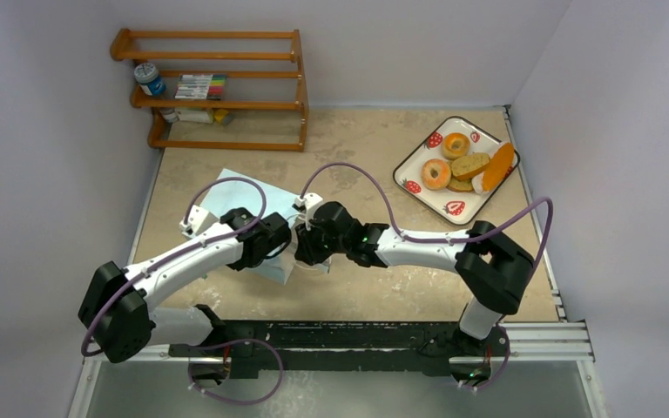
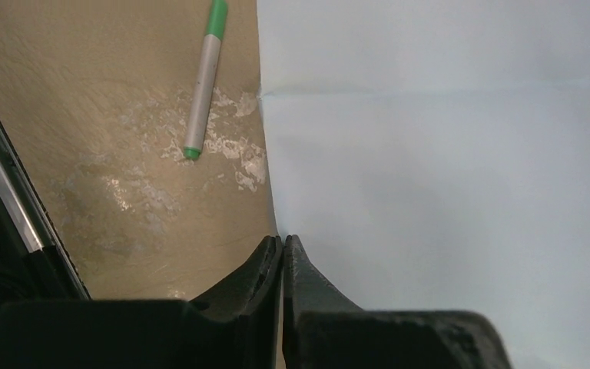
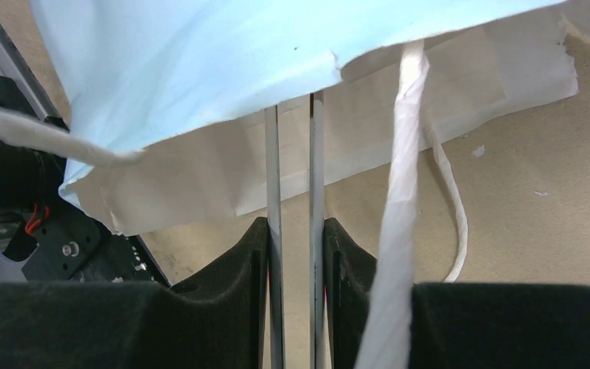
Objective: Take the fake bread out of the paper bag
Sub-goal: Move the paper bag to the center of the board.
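The paper bag (image 1: 235, 198) lies flat on the mottled tan table (image 1: 357, 139), left of centre. It is matte pale blue outside and whitish-tan inside, with one crease across its face. In the right wrist view its mouth gapes: the blue upper wall (image 3: 184, 61) is lifted, its rim slightly torn, and a twisted white cord handle (image 3: 399, 192) hangs across the opening.

The left gripper (image 2: 283, 247) is at the bag's long edge with its fingers pressed together. The paper edge runs straight into the seam, so it appears pinched on the bag.

The right gripper (image 3: 293, 108) is at the mouth with its jaws narrowly apart. Two long grey metal bars show between them, and the bars' far ends are hidden under the blue wall.

The fake bread (image 1: 466, 165) sits on the strawberry-patterned tray (image 1: 422, 146) at the far right, well apart from the bag — two glossy bagel rings, tan slices and a long baguette.

A green-capped pen (image 2: 203, 84) lies just beside the bag's edge. Both grippers crowd the bag's near corner; open table lies between bag and tray.
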Controlling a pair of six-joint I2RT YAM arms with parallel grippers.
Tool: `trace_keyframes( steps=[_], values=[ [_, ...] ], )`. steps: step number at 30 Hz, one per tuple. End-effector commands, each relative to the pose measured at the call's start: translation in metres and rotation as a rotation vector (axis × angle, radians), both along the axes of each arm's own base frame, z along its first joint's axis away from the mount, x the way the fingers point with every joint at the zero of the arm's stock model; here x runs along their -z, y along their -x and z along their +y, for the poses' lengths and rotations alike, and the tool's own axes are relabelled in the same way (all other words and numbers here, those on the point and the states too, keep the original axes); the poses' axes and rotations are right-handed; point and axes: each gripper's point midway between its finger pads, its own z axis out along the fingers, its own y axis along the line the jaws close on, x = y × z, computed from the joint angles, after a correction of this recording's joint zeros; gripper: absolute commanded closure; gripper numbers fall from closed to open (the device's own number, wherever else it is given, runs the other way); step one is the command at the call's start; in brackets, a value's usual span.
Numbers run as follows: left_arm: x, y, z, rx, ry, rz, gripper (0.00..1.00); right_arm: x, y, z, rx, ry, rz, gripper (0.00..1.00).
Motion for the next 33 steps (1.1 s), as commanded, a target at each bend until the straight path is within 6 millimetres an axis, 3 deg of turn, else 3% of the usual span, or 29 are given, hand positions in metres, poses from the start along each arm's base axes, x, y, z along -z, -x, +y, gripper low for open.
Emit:
trace_keyframes(
  steps=[1,10,18,23,28,33],
  values=[
    [-0.005,-0.006,0.004,-0.065,-0.020,-0.105,1.00,-0.041,-0.009,0.014,0.007,-0.110,-0.041,0.73],
    [-0.025,-0.022,-0.012,0.019,-0.064,-0.198,1.00,-0.036,-0.011,0.002,0.033,-0.097,-0.034,0.74],
    [-0.085,-0.051,-0.020,0.134,-0.148,-0.337,1.00,-0.031,-0.006,-0.017,0.045,-0.093,-0.005,0.74],
    [-0.119,-0.054,-0.008,0.196,-0.254,-0.397,1.00,-0.042,0.002,-0.021,0.025,-0.100,0.009,0.73],
    [-0.133,-0.043,0.010,0.242,-0.323,-0.409,1.00,-0.049,0.001,-0.020,0.031,-0.111,0.006,0.73],
    [-0.144,-0.035,0.022,0.279,-0.326,-0.450,1.00,-0.043,0.004,-0.025,0.045,-0.120,0.012,0.73]
  ],
)
